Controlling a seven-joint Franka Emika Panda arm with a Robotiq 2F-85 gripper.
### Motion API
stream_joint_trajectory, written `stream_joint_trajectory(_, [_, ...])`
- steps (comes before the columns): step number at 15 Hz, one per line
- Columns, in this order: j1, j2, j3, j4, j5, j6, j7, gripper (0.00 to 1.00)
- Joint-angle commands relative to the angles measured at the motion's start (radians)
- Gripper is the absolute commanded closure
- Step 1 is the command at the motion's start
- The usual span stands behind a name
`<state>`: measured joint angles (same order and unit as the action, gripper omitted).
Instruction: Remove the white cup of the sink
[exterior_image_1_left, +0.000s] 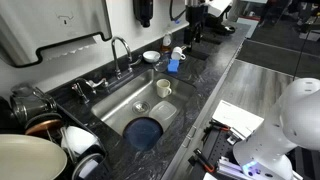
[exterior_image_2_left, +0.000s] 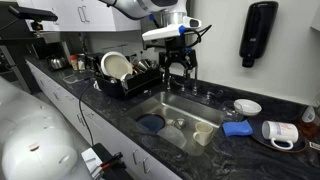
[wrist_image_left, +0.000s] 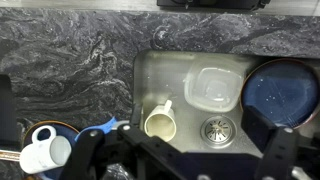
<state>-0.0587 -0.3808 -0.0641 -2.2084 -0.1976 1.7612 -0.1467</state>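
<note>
Far left in the wrist view, a white mug (wrist_image_left: 45, 150) lies on a dark blue plate beside the sink (wrist_image_left: 165, 75). Inside the sink, the white cup (wrist_image_left: 160, 123) sits upright at its left end. Next comes the drain (wrist_image_left: 218, 128), then a blue plate (wrist_image_left: 280, 90) at the sink's right end. The gripper (wrist_image_left: 185, 160) hovers above the sink, jaws spread wide, pinching nothing.

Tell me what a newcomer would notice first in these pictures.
The steel sink set in the dark speckled counter draws the eye first. A small white cup stands near its drain and a blue plate lies at one end. Above the sink hangs the gripper, jaws open, next to a loaded dish rack.
</note>
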Motion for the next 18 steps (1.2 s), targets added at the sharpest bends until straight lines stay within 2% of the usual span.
stream_joint_trajectory(1, [0.004,0.001,-0.003,0.003,-0.001,-0.003,0.001,0.0])
stream_joint_trajectory(7, [0.004,0.001,-0.003,0.003,-0.001,-0.003,0.001,0.0])
stream_joint_trajectory(8, [0.001,0.015,0.006,-0.007,-0.017,0.024,0.033,0.0])
stream_joint_trajectory(13, [-0.002,0.089,0.013,-0.095,0.005,0.284,0.17,0.0])
stream_joint_trajectory(18, [-0.02,0.211,0.022,-0.165,-0.002,0.512,0.389,0.0])
